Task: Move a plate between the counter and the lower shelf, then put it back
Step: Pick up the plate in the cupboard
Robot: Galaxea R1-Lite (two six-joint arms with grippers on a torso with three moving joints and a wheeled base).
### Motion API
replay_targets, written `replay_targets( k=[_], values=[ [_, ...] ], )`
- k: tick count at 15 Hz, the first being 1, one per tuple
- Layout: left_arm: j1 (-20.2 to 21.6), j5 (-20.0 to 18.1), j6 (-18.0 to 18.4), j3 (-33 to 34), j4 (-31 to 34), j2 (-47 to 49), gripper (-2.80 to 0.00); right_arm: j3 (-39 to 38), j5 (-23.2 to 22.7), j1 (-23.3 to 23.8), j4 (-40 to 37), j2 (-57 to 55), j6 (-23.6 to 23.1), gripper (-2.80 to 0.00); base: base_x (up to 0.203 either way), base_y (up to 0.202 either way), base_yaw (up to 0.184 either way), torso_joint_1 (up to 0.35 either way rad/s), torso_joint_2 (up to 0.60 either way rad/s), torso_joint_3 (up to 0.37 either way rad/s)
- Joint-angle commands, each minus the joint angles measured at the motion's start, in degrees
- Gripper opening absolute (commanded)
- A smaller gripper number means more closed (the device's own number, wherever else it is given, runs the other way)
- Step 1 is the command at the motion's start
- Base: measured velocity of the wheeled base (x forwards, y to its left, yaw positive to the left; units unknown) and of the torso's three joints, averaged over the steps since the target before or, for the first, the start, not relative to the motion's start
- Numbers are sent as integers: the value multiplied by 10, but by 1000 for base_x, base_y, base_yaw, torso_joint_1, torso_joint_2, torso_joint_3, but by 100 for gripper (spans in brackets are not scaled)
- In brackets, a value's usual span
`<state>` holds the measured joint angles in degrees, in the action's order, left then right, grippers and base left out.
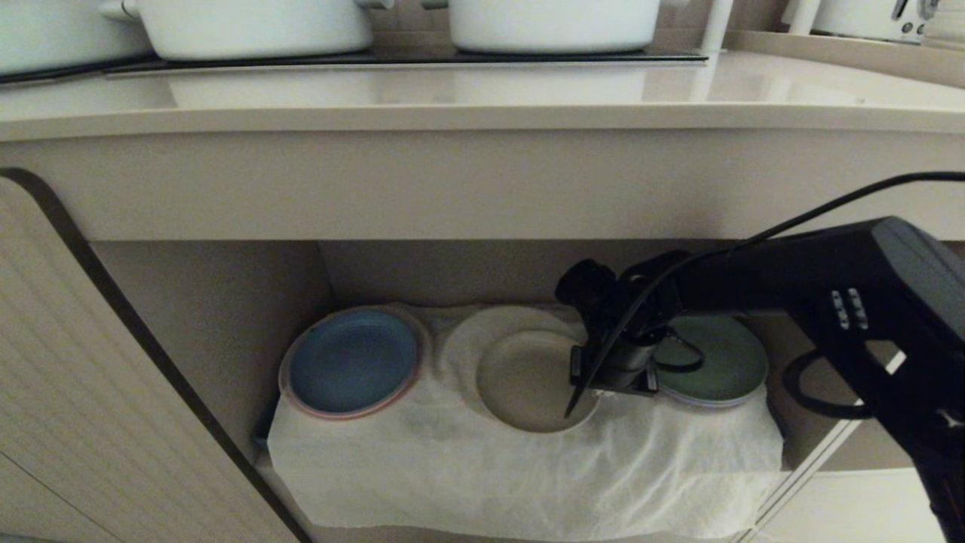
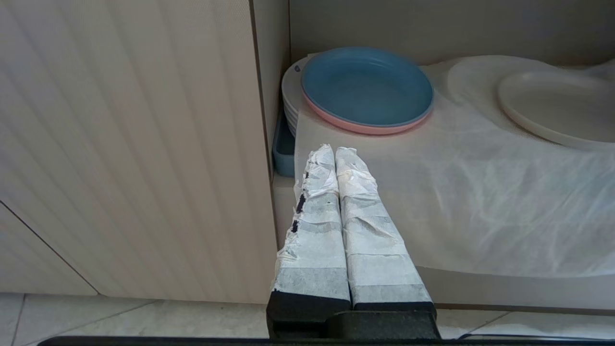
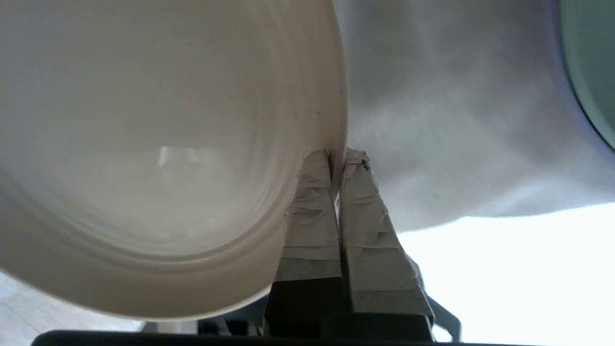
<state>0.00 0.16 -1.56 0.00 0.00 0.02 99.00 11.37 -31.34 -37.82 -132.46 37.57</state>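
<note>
Where wrinkled white cloth (image 1: 603,460) sags, right gripper (image 3: 338,161) taped fingers pinching round matte plate (image 1: 524,381) rim.

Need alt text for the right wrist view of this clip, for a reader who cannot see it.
The right gripper pinches the rim of the beige plate, one taped finger inside the rim and one outside. Wrinkled white cloth lies behind, with a green plate's edge at the frame's corner.

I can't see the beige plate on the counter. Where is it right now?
In the head view the plate is in the lower shelf, over the white cloth, between the blue plate and green plate, its rim pinched by the right gripper.
</note>
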Motion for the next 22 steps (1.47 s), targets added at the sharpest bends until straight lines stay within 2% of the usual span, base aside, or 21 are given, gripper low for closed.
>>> replay_targets(
  k=[1, 9, 15, 22],
  values=[
    [0, 0, 0, 0, 0, 0, -280, -2, 0, 0, -11, 10, 2, -280, 0, 0, 0, 0, 0, 0],
    [0, 0, 0, 0, 0, 0, -280, -19, -1, -4, -46, 39, 0, -280, 0, 0, 0, 0, 0, 0],
    [0, 0, 0, 0, 0, 0, -280, -52, -2, -8, -50, 60, -22, -280, 0, 0, 0, 0, 0, 0],
    [0, 0, 0, 0, 0, 0, -280, -123, -1, -16, -49, 102, -36, -280, 0, 0, 0, 0, 0, 0]
  ],
)
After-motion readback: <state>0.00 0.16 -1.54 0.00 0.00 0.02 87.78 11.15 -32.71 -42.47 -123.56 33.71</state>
